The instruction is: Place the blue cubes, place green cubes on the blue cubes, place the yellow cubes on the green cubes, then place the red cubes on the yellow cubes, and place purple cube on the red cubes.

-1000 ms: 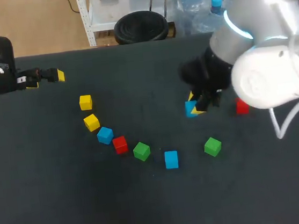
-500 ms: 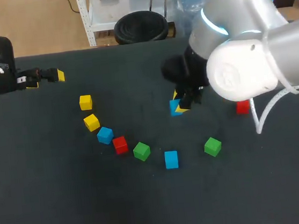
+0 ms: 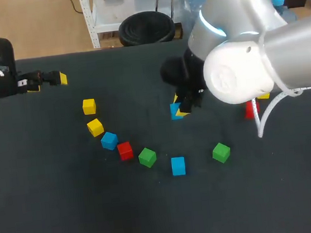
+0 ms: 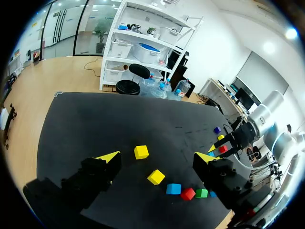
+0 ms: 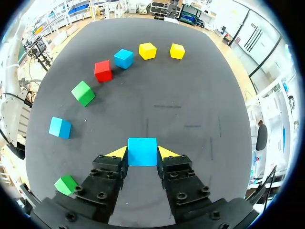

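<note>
My right gripper (image 3: 178, 111) is shut on a blue cube (image 3: 174, 111) and holds it over the table's middle; in the right wrist view the cube (image 5: 142, 151) sits squarely between the yellow tips. Ahead of it a curved row lies on the mat: two yellow cubes (image 3: 89, 106) (image 3: 95, 127), a blue cube (image 3: 109, 140), a red cube (image 3: 125, 150), a green cube (image 3: 147, 157) and another blue cube (image 3: 178, 165). A second green cube (image 3: 221, 153) lies apart on the right. My left gripper (image 3: 50, 79) rests open at the far left, holding nothing.
A red cube (image 3: 250, 109) shows partly behind my right arm, with a bit of yellow (image 3: 264, 96) beside it. A small purple cube (image 4: 217, 129) lies far off in the left wrist view. The black mat (image 3: 71, 216) covers the table.
My right arm has carried the blue cube to the left, toward the table's middle. The left arm and the cubes on the mat have not moved.
</note>
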Action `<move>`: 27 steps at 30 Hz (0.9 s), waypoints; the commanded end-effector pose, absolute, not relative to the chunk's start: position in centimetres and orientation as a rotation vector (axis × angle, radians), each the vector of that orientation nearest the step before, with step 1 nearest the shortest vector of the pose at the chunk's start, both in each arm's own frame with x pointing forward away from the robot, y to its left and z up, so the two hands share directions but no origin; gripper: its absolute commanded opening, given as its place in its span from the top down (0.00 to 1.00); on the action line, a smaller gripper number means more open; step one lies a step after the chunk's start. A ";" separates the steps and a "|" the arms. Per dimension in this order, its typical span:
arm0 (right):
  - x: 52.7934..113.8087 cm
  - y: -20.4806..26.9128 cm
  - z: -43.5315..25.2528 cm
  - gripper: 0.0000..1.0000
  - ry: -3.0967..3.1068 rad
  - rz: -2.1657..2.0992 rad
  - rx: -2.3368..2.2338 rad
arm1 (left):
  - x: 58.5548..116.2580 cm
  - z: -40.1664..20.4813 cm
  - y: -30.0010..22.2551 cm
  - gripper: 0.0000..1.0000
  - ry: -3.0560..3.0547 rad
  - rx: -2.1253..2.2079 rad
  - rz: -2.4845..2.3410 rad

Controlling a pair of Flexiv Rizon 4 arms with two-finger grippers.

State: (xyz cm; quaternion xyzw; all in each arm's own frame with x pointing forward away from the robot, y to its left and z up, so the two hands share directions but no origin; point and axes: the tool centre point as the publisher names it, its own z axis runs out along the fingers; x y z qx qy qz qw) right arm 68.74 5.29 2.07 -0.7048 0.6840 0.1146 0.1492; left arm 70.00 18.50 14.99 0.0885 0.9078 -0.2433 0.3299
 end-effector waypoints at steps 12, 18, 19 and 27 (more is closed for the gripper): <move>69.6 7.5 1.3 1.00 1.971 0.358 -2.013 | 70.0 15.0 18.5 0.00 2.374 0.231 -0.636; 70.1 7.9 1.0 1.00 1.967 0.361 -2.018 | 70.0 15.0 18.5 0.00 2.374 0.231 -0.636; 70.1 7.9 0.9 1.00 1.966 0.361 -2.020 | 70.0 15.0 18.5 0.00 2.374 0.231 -0.636; 70.2 8.2 0.7 1.00 1.954 0.370 -2.030 | 70.0 15.0 18.5 0.00 2.374 0.231 -0.636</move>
